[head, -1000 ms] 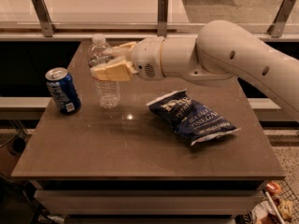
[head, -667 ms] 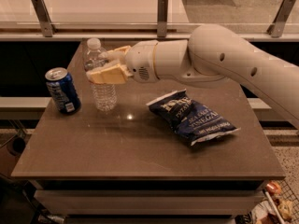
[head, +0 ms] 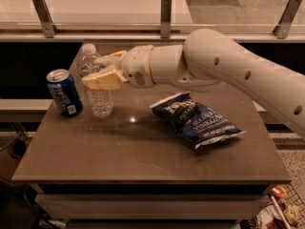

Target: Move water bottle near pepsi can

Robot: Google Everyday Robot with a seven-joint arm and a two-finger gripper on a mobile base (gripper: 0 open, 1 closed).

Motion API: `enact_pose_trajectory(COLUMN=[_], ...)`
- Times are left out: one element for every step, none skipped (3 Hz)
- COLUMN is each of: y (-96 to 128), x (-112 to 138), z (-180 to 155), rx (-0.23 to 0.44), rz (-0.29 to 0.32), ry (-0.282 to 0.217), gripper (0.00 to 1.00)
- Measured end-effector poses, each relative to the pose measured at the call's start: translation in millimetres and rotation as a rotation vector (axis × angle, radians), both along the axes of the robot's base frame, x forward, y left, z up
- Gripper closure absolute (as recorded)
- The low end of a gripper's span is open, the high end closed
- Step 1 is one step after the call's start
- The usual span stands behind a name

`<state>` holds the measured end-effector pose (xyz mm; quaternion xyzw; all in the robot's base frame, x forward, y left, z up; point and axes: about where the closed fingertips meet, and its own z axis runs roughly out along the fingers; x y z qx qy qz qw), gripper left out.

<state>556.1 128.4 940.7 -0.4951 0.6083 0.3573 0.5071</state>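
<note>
The water bottle (head: 100,101), clear and ribbed with a white cap, stands upright on the brown table (head: 143,156) at the left. My gripper (head: 97,70) is shut on it at mid-height, one tan finger in front and one behind. The arm reaches in from the right. The pepsi can (head: 64,93), blue with a silver top, stands just left of the bottle with a small gap between them.
A flat dark-blue chip bag (head: 198,120) lies right of the table's centre. A glass railing with metal posts (head: 165,15) runs behind the table. The table's left edge is close to the can.
My gripper has moved left with the water bottle in it, bringing the bottle closer to the pepsi can. The can and the chip bag have not moved.
</note>
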Motion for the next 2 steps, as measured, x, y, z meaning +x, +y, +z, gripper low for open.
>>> enact_pose_trajectory(y=[7.3, 9.2], x=[2.2, 0.7], z=[-8.7, -7.5], rx=[-0.008, -0.008], rz=[0.015, 0.018], ry=[0.007, 0.005], gripper=[1.0, 0.82])
